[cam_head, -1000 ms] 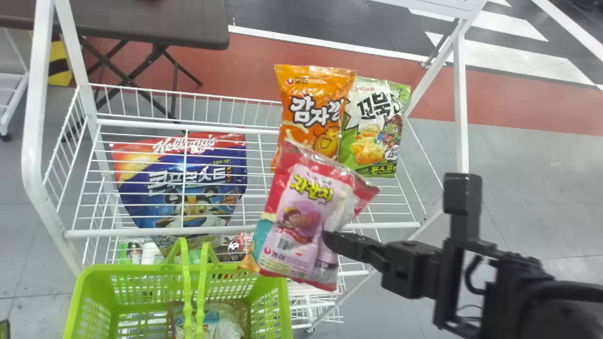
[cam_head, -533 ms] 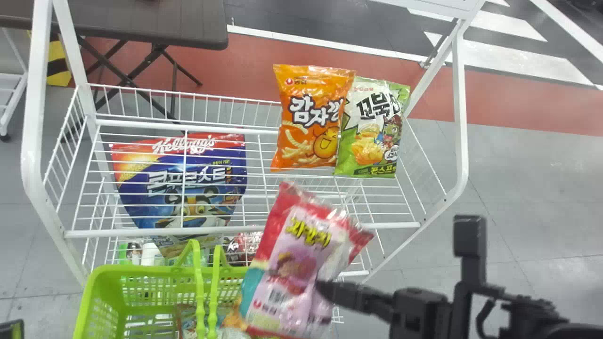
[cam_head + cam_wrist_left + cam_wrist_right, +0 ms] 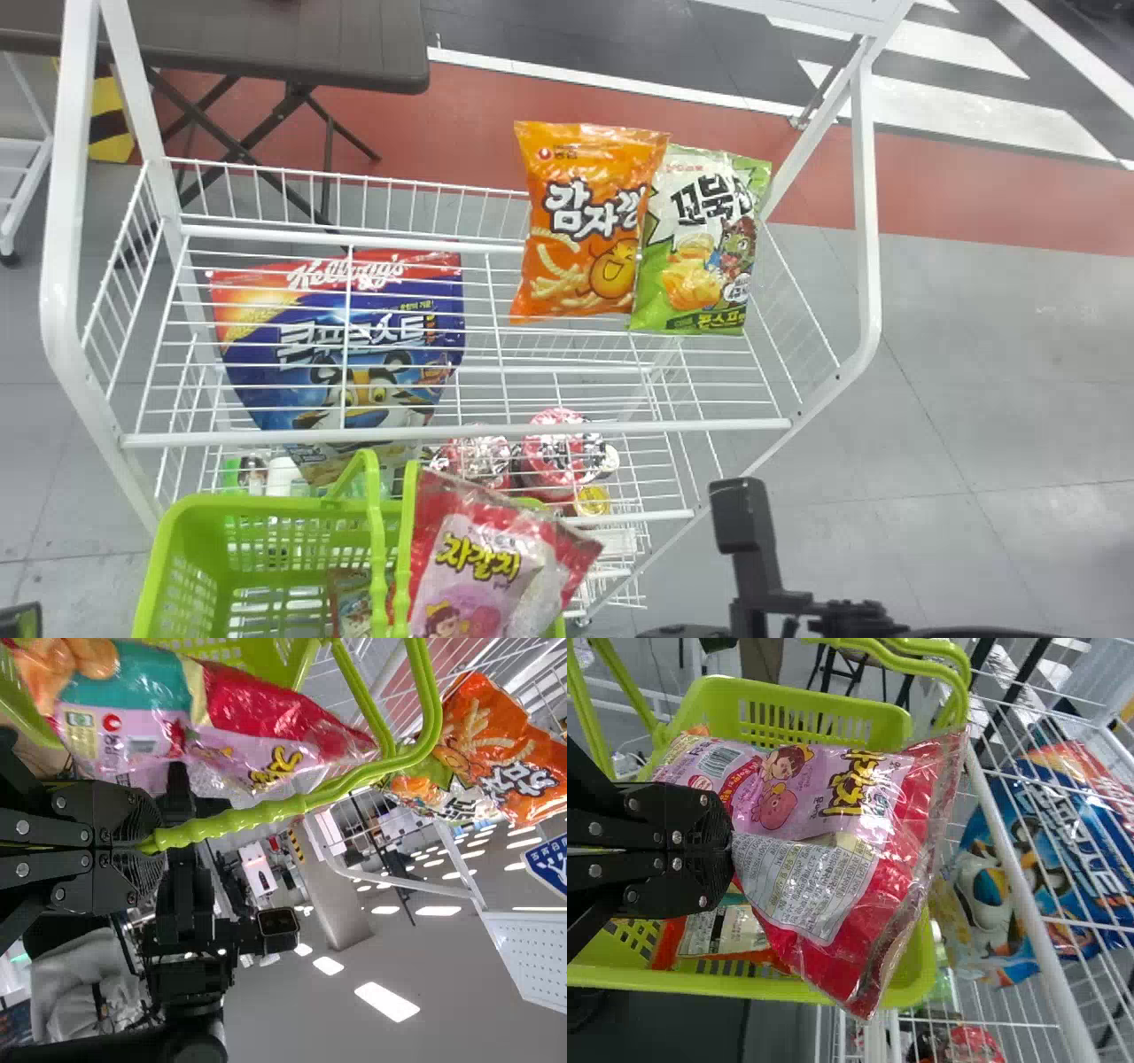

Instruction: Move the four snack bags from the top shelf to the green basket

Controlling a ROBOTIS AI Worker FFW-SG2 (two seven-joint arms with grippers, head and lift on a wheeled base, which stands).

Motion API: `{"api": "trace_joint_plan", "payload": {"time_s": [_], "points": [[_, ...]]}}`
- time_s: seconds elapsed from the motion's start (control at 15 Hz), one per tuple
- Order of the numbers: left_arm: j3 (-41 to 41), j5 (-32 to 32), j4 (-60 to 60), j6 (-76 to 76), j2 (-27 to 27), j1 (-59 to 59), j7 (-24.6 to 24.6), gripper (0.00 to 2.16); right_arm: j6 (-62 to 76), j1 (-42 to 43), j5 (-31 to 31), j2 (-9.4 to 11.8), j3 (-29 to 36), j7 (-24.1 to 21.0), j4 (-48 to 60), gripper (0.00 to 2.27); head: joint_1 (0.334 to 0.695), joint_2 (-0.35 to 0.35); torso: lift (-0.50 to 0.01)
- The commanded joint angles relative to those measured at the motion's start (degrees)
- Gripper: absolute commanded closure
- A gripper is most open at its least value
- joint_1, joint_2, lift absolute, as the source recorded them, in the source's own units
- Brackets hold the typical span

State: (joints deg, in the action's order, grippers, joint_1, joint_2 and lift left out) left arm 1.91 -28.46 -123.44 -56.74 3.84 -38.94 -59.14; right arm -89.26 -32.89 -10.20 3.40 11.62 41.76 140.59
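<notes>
1. Pink snack bag (image 3: 478, 558) hangs over the green basket (image 3: 182, 567), pinched by our right fingers (image 3: 704, 828), closed on its side where the pink face meets a white panel.
2. Our left fingers (image 3: 133, 819) are clamped around the basket's handle (image 3: 230, 818).
3. Orange snack bag (image 3: 585, 221) and green snack bag (image 3: 704, 248) rest at the back of the top shelf (image 3: 461, 434), touching; another packet (image 3: 718, 935) lies in the basket.
4. We judge the load light, mostly air, its film slick and soft enough to swivel in a narrow pinch; a hard squeeze could crush the contents or strain a seam.
5. For the remaining two, we would take a gathered fold near the middle, avoiding the thin, crimped ends, and lift the orange one first, since it overlaps its neighbor.
</notes>
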Motion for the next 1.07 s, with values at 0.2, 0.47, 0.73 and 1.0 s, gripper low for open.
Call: {"api": "trace_joint_plan", "payload": {"time_s": [0.2, 0.47, 0.73, 1.0], "points": [[-0.68, 0.42, 0.04, 0.0, -0.06, 0.09, 0.17, 1.19, -0.82, 4.77, 3.87, 0.03, -7.84, -1.42, -5.86, 1.87, 0.695, -0.35, 0.0], [-0.59, 0.42, 0.22, -0.17, 0.03, 0.53, 0.43, 1.19, -0.82, 6.09, 4.31, 0.12, -7.84, -2.56, -6.91, 0.0, 0.695, -0.312, 0.0], [-0.24, 0.42, 0.57, -0.35, 0.12, 1.32, 0.7, 1.19, -0.82, 4.68, 6.86, 3.02, -4.94, -1.5, -7.09, 0.05, 0.695, -0.339, 0.0], [-0.59, 0.42, 0.92, -0.35, 0.03, 2.11, 1.58, 1.16, -0.82, 1.08, 3.08, 3.11, 3.67, 4.47, -4.63, 0.05, 0.695, -0.35, 0.0]]}}
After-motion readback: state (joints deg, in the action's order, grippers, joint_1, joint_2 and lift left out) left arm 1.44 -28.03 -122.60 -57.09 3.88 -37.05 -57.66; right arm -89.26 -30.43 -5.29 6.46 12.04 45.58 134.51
